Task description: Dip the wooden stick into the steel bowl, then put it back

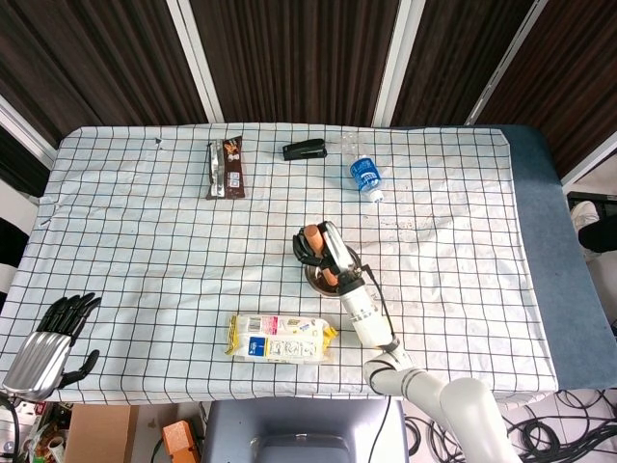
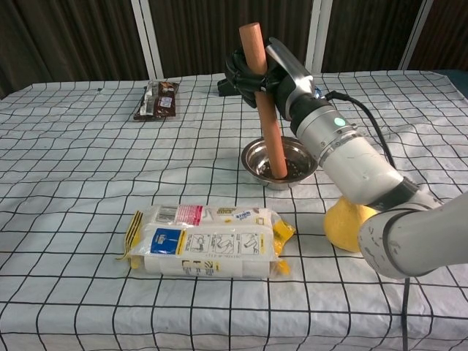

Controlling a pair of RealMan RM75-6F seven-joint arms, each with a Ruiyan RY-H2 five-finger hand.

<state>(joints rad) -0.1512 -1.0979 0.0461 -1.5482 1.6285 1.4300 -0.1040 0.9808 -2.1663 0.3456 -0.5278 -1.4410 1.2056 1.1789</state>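
Chest view: right hand [image 2: 257, 71] gripping wooden stick [image 2: 264, 110], lower end down inside steel bowl [image 2: 252, 157]; left hand [image 1: 56, 328] idle, fingers apart, holding nothing.

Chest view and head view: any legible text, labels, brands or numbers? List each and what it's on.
None can be read.
White and yellow packet: printed panels and diagrams, too small to read.
Water bottle: blue label, print blurred.
Brown snack wrapper: markings, illegible.
Stapler, steel bowl, wooden stick: no visible text.
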